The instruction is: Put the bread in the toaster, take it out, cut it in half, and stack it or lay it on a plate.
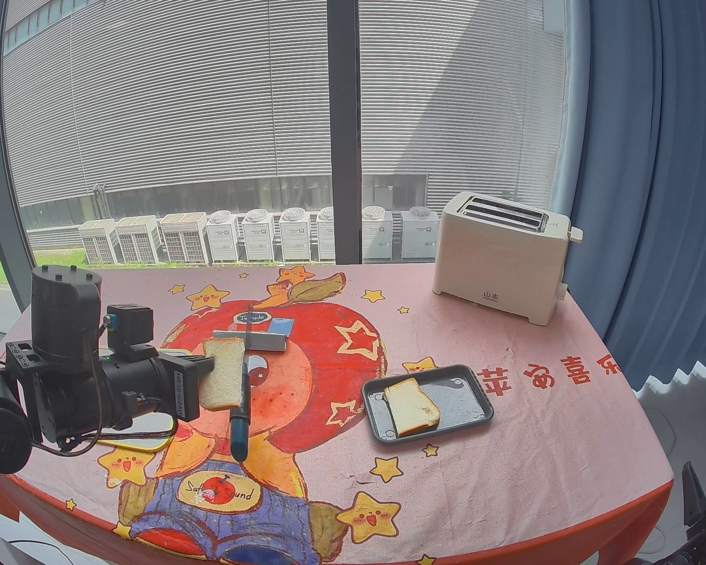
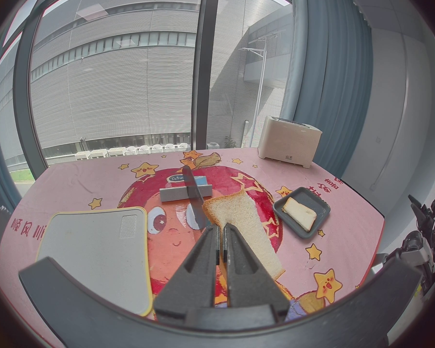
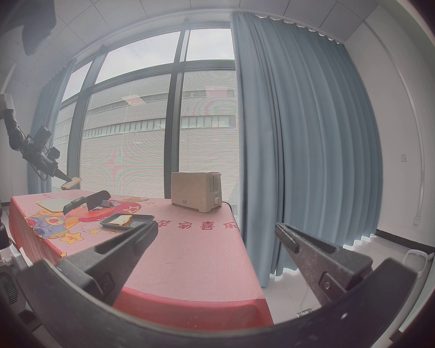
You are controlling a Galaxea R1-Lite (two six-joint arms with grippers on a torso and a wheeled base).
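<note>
— How far had the task been carried?
— Toasting and cutting were judged done. A pale half slice of bread [image 1: 223,374] was gripped by the closed left gripper [image 2: 221,230] above the left-centre part of the pink cloth-covered table [image 1: 541,441].
— And the containers?
— A second half slice [image 1: 410,406] was laid in the dark grey rectangular metal tray [image 1: 461,395], toward its left end. The cream two-slot toaster [image 1: 502,264] at the far right corner was seen empty. The right gripper [image 3: 216,228] was held agape beyond the right edge.

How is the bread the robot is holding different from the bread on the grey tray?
The held bread is up in the air, clamped by the left gripper; the tray bread lies loose on the grey tray. The held bread is toward the robot's left; the tray bread sits nearer the toaster. Both are pale with a tan crust.
</note>
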